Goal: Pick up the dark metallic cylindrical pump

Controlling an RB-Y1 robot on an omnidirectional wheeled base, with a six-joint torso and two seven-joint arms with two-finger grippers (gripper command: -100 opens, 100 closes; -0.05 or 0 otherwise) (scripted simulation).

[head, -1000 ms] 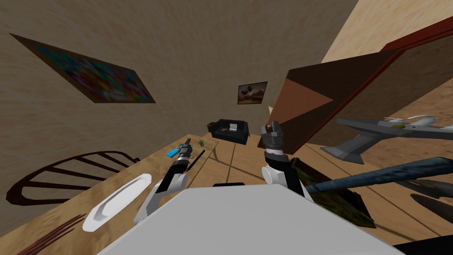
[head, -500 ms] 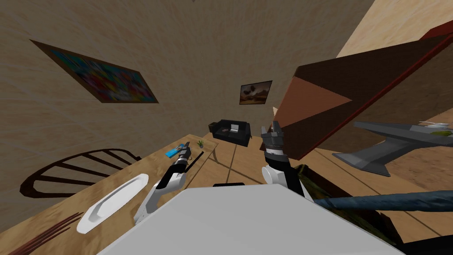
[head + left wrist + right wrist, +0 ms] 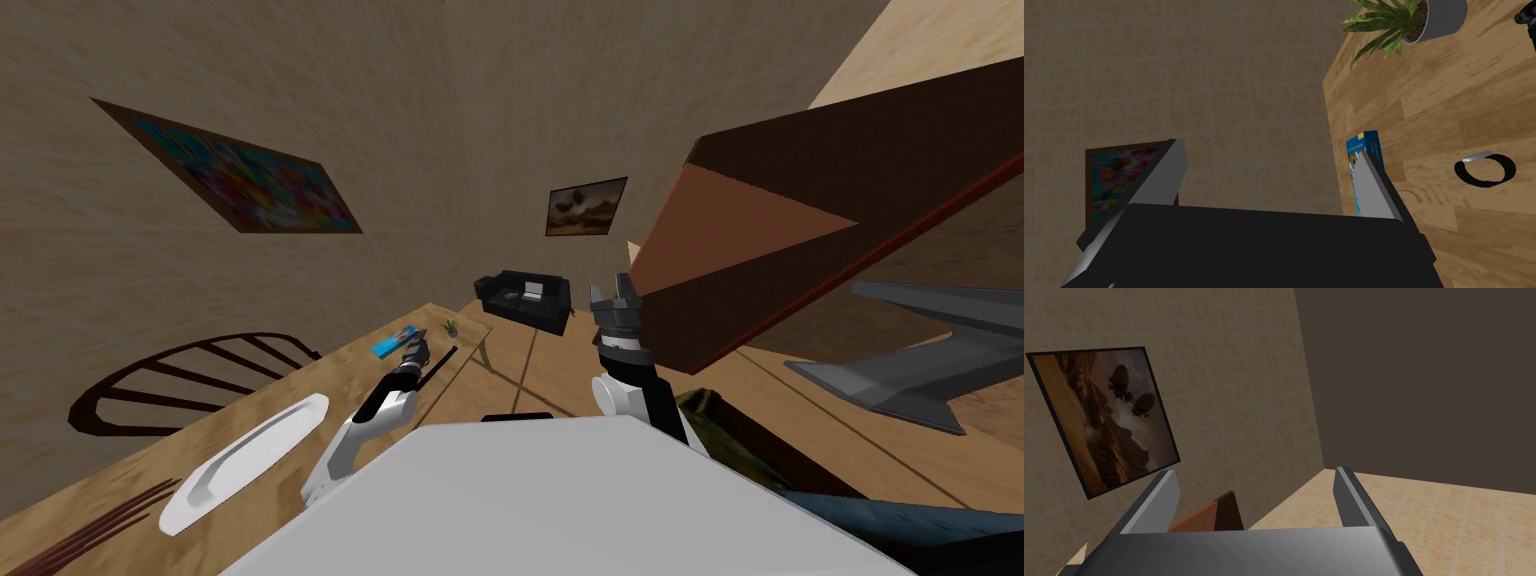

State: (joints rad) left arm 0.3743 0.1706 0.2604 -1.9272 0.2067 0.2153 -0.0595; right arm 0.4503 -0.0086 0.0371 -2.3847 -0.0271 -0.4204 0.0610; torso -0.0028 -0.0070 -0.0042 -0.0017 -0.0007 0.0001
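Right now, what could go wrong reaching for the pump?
The open left tool hangs in the air well short of the box; one finger only overlaps the box in view. The thin pump lies apart from it, not between the fingers, so closing now would likely grip nothing.

Right hand [image 3: 1255, 472]: two light grey, blade-like fingers [image 3: 1156, 498] rise from the grey body and stand well apart. Nothing is held between them. A reddish-brown wedge [image 3: 1211, 515] shows past the body, close beside one finger's base.
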